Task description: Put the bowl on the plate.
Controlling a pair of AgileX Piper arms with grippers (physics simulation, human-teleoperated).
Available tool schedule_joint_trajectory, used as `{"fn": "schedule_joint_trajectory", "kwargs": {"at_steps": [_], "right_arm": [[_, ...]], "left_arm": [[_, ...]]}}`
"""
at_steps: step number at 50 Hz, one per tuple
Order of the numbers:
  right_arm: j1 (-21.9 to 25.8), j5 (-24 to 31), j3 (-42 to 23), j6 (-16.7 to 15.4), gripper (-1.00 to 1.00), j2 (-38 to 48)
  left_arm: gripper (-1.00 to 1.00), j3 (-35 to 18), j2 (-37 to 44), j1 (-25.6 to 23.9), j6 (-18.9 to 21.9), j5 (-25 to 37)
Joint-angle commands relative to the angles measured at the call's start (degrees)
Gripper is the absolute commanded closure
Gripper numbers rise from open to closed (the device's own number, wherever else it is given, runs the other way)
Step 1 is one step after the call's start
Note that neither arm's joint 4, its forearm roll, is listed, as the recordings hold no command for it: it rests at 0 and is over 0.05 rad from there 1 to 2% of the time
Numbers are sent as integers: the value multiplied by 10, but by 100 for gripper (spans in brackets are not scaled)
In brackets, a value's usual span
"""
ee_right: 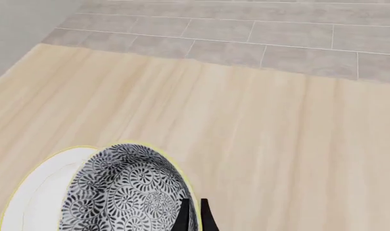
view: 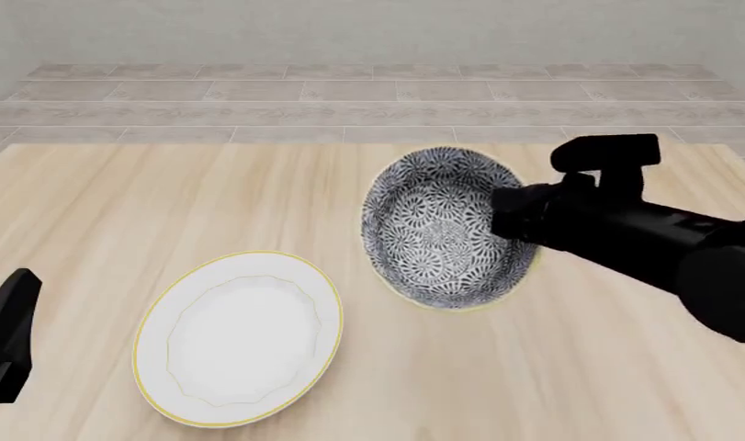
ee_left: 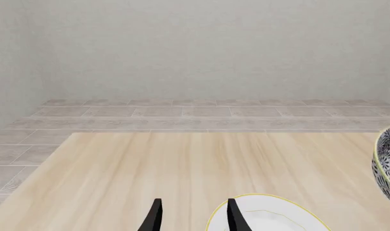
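Above the table [view: 103, 193], right of the plate [view: 239, 337] and apart from it, the bowl [view: 444, 230] hangs steeply tilted, its patterned inside facing the camera. Clamped on its rim is the right gripper [ee_right: 193, 215], fingers nearly together. Near the plate's left edge, the left gripper [ee_left: 192, 215] hovers with jaws spread, holding nothing.

Simulated room: wooden table [view: 127, 202], tiled floor [view: 347, 101].

The right arm [view: 642, 239] is matte black, built of rounded cylindrical segments, with a boxy black camera housing [view: 611, 156] mounted above its wrist. The left gripper [ee_left: 193, 216] has two slim, tapered black fingers; no cables, screws or markings can be made out.
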Motion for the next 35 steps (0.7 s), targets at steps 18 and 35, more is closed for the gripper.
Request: {"fn": "schedule_joint_trajectory", "kwargs": {"at_steps": [18,35], "right_arm": [[49,-5,-115,19,100,103],[78,1,-169,46,100,155]], "left_arm": [[-100,0,0,0,0,0],[-100,0,0,0,0,0]]}}
